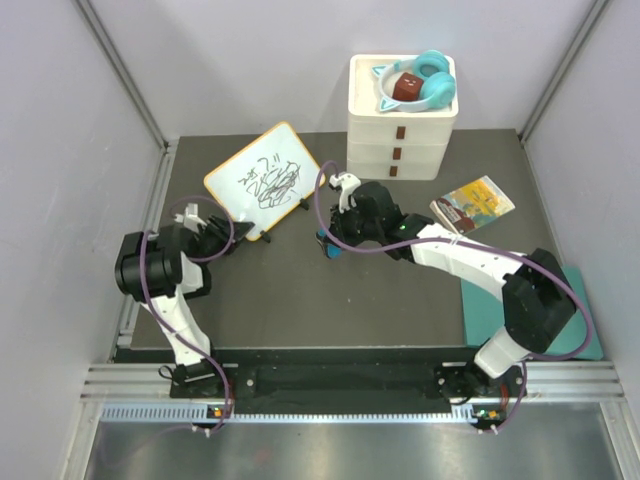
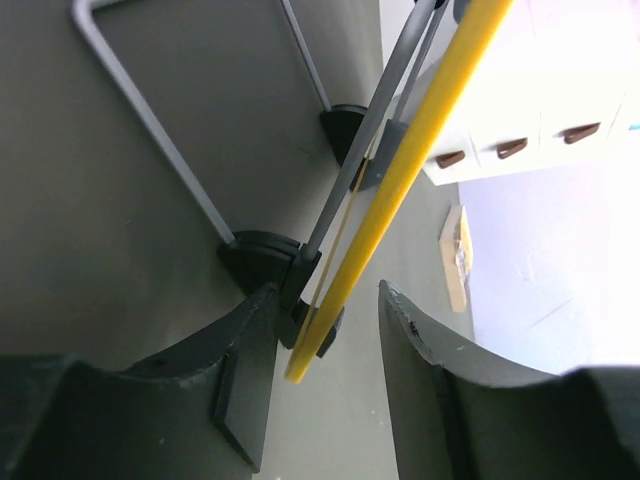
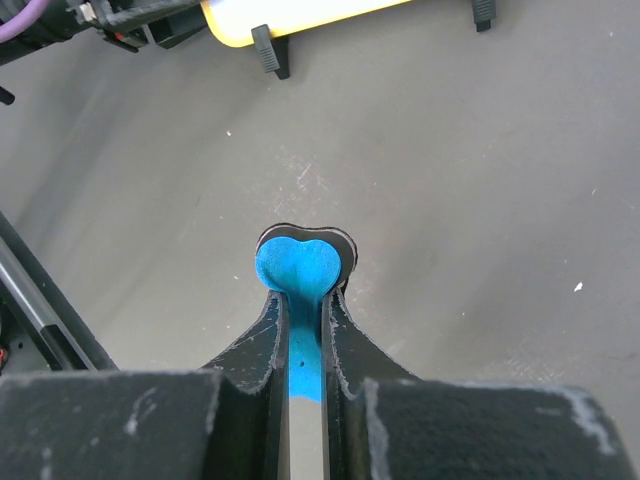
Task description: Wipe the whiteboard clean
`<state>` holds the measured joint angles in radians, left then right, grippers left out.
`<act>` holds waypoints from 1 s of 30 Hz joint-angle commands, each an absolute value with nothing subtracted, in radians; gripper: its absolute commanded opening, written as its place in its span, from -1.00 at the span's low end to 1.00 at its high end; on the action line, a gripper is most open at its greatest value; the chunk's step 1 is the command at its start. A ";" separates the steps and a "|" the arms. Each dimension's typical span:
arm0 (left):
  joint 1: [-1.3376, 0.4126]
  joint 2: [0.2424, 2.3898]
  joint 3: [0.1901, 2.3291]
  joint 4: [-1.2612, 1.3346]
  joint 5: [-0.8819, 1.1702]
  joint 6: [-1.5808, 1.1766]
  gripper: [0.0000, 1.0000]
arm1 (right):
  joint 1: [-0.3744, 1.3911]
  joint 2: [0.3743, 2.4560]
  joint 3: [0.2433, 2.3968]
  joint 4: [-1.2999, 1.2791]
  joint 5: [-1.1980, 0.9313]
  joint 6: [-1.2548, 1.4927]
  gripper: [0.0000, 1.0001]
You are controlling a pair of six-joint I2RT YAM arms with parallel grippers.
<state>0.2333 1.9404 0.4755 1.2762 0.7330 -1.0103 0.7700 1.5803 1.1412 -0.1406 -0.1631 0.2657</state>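
Observation:
The whiteboard [image 1: 265, 180], white with a yellow rim and black scribbles, stands tilted on black feet at the back left. My left gripper [image 1: 225, 238] is at its lower left corner. In the left wrist view the yellow rim [image 2: 400, 160] runs down between the jaws of the left gripper [image 2: 325, 290]; it lies close to the left finger, and a gap shows on the right side. My right gripper [image 1: 335, 245] hovers in front of the board, shut on a blue heart-shaped eraser [image 3: 298, 265]. The board's rim [image 3: 300, 15] shows ahead of the right gripper [image 3: 305, 290].
A white drawer unit [image 1: 402, 120] stands at the back, with teal headphones [image 1: 425, 80] on top. A colourful booklet [image 1: 472, 203] lies to its right. A teal sheet [image 1: 585, 320] lies under the right arm. Enclosure walls close in the sides.

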 commanded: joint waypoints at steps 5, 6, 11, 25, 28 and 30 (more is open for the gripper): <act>0.213 1.930 0.517 1.186 0.715 -0.934 -0.20 | 0.778 1.568 1.184 -0.075 -0.178 0.288 -1.00; 0.212 1.925 0.517 1.178 0.713 -0.930 -0.24 | 0.778 1.569 1.184 -0.066 -0.179 0.294 -1.00; 0.201 1.898 0.508 1.106 0.689 -0.908 -0.29 | 0.779 1.592 1.186 -0.037 -0.201 0.316 -1.00; 0.187 1.841 0.506 0.927 0.635 -0.854 -0.52 | 0.779 1.661 1.248 -0.008 -0.201 0.316 -1.00; 0.184 1.844 0.505 0.908 0.643 -0.851 -0.61 | 0.778 1.693 1.284 0.024 -0.195 0.313 -1.00; 0.184 1.836 0.514 0.855 0.631 -0.838 -0.65 | 0.778 1.723 1.299 0.034 -0.193 0.310 -1.00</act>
